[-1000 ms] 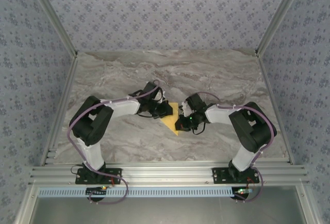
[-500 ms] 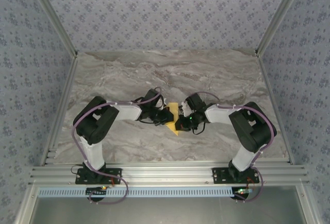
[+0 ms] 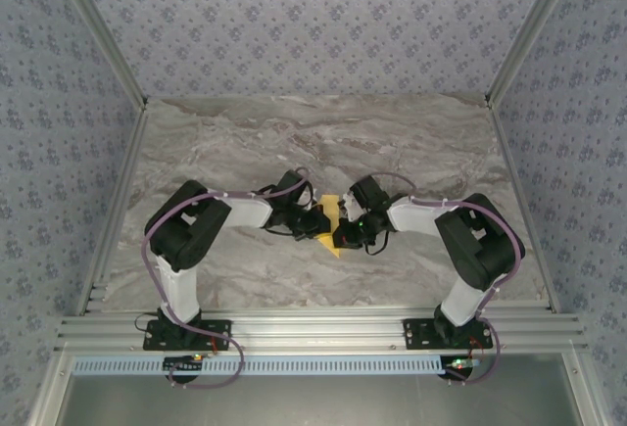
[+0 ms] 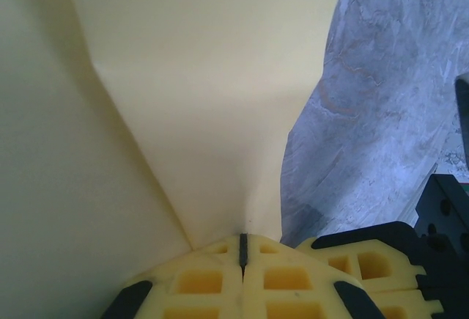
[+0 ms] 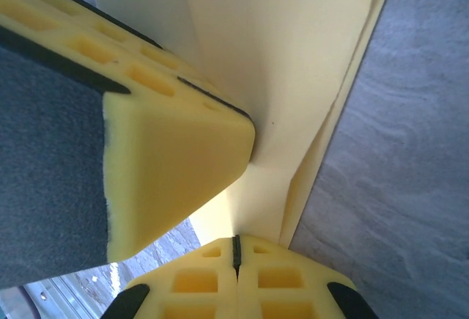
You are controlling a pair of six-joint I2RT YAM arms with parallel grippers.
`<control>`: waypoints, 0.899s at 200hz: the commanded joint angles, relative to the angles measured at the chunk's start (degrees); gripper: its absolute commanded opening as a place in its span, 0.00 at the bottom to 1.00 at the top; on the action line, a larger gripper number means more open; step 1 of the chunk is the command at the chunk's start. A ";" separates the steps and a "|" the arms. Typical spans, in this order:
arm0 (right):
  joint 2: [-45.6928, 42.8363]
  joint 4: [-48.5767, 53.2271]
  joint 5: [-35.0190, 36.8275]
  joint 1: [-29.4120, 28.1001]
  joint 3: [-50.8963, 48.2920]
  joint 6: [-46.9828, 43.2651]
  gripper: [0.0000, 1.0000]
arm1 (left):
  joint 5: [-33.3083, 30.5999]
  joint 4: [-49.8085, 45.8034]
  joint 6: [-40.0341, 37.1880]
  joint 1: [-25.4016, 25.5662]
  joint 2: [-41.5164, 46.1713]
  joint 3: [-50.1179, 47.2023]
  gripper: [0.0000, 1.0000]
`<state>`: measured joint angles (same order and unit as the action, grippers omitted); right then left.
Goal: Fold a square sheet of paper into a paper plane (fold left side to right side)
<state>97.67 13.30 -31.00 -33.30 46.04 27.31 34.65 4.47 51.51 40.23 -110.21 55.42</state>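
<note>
The paper [image 4: 205, 77] is thin, matt yellow, smooth apart from sharp creases; the table [image 3: 294, 132] is a grey veined stone-look slab with a faint sheen. The fingers [image 4: 227, 260] are matt yellow moulded plastic with square pockets, edged in black. Rails [image 3: 313, 328] at 6 o'clock are brushed metal, and the walls [image 3: 313, 24] from 9 round to 3 o'clock look matt, flower-printed.

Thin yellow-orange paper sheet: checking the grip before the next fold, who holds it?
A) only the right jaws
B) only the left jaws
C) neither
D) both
D: the thin yellow-orange paper sheet comes out of the shut left jaws and the shut right jaws in their wrist views.
</note>
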 commanded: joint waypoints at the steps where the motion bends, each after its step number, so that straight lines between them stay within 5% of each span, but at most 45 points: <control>1: 4.27 11.01 11.91 0.25 -3.06 -1.71 0.00 | -6.63 -4.06 -2.62 -2.77 -3.23 1.47 0.05; 180: 3.21 10.51 10.02 0.01 -3.20 -2.25 0.00 | 1.96 -7.29 -18.32 -18.72 -13.63 18.81 0.08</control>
<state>97.89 13.58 -30.83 -33.30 46.44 26.04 44.05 -2.66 37.82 26.06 -121.23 71.18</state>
